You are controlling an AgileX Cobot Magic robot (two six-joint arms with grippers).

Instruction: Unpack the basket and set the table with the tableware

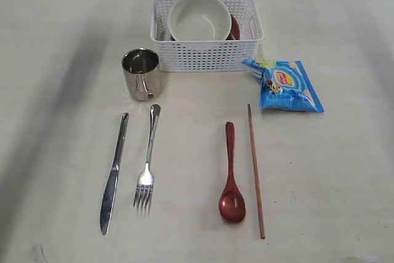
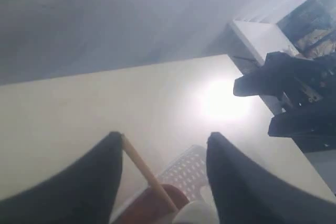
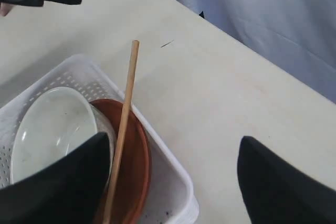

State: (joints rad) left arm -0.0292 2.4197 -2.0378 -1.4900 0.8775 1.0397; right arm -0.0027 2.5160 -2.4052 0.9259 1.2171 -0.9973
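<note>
Hovering near the basket (image 3: 170, 182) rim and leaning chopstick (image 3: 126, 108), left gripper (image 2: 164, 137) and right gripper (image 3: 174, 140) spread, bare table (image 3: 220, 87) beyond.

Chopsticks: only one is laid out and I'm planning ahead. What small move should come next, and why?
Probably lower the open left gripper onto the second chopstick and close. It leans out of the basket over the plate, while the first chopstick already lies beside the spoon.
</note>
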